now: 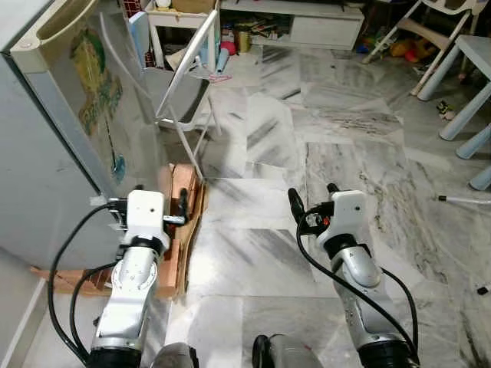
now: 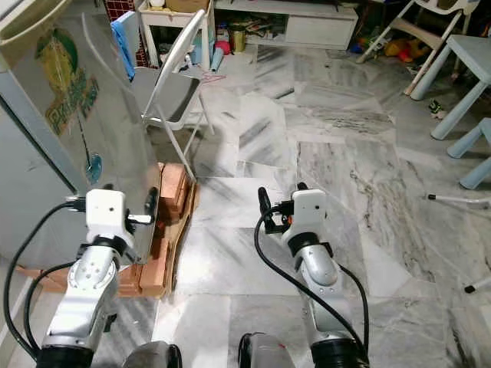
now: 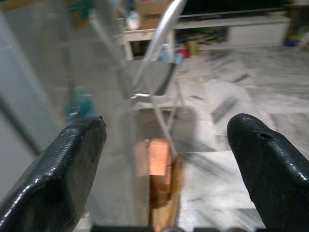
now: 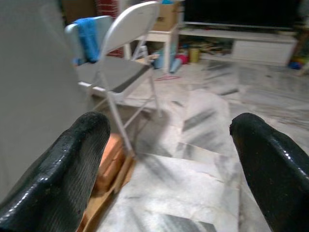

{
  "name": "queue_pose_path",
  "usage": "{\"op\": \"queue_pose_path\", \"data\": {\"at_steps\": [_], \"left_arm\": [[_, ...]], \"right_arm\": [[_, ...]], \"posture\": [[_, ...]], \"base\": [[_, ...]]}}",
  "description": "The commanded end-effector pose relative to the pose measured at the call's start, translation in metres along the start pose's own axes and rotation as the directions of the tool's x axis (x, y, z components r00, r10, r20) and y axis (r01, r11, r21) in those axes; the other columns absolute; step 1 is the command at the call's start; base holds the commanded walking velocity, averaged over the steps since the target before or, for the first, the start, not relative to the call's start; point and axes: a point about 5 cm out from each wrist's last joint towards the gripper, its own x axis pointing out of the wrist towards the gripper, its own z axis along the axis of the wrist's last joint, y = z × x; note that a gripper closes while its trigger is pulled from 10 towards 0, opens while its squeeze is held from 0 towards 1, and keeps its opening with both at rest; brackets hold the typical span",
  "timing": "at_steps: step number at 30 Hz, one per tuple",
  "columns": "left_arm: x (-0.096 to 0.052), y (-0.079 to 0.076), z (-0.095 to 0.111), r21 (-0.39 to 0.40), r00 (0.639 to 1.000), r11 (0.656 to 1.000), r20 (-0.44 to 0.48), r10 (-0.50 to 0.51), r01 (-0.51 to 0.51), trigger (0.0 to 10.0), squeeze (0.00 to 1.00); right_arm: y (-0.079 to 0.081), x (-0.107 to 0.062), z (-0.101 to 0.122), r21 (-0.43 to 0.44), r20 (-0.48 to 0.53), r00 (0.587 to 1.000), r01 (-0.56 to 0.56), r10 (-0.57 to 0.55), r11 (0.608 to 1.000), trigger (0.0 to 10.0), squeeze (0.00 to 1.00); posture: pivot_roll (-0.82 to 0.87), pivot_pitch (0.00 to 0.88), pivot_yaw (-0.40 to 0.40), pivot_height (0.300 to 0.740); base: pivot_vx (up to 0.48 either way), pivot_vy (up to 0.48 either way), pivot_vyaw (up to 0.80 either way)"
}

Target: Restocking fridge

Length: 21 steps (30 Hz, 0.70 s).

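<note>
heads up, both your left gripper (image 1: 182,205) and right gripper (image 1: 311,201) are spread empty; swing wide and you'll clip the fridge (image 1: 46,153) or folding chair (image 1: 184,84)

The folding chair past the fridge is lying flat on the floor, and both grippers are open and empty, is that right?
Not quite. The folding chair stands upright on its legs beside the fridge, as the right wrist view shows clearly. The left gripper and right gripper are indeed open and empty.
</note>
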Motion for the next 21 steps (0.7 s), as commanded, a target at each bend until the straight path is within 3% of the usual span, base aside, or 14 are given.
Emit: {"op": "queue_pose_path", "data": {"at_steps": [1, 5, 9, 14, 21], "left_arm": [[0.003, 0.005, -0.004, -0.007, 0.999, 0.999, -0.032, 0.039, -0.039, 10.0, 0.0], [0.013, 0.007, -0.003, -0.009, 0.998, 0.999, -0.03, 0.051, -0.051, 10.0, 0.0], [0.027, 0.011, -0.002, 0.025, 0.995, 0.995, -0.023, 0.1, -0.099, 10.0, 0.0], [0.053, 0.017, 0.002, -0.013, 0.986, 0.987, -0.042, 0.159, -0.16, 10.0, 0.0], [0.075, 0.008, 0.014, -0.048, 0.991, 0.99, -0.019, 0.13, -0.131, 10.0, 0.0]], "right_arm": [[0.0, -0.002, 0.005, -0.006, 0.018, 1.0, -0.02, 0.02, 1.0, 10.0, 0.0], [0.001, -0.004, 0.006, -0.004, 0.021, 0.999, -0.027, 0.028, 1.0, 10.0, 0.0], [0.0, -0.005, 0.006, 0.006, 0.014, 1.0, -0.021, 0.021, 1.0, 10.0, 0.0], [-0.003, -0.012, 0.009, 0.009, 0.005, 0.999, -0.033, 0.033, 0.999, 10.0, 0.0], [-0.007, -0.025, 0.011, 0.0, -0.01, 0.999, -0.046, 0.046, 0.999, 10.0, 0.0]], "posture": [[-0.01, 0.1, -0.044, 0.74], [-0.01, 0.104, -0.045, 0.74], [-0.03, 0.111, -0.046, 0.74], [-0.07, 0.122, -0.044, 0.74], [-0.11, 0.135, -0.044, 0.74]], "base": [[0.0, 0.0, 0.0], [0.0, 0.0, 0.64], [0.0, 0.0, 0.0], [0.0, 0.0, 0.0], [0.0, 0.0, 0.0]]}}
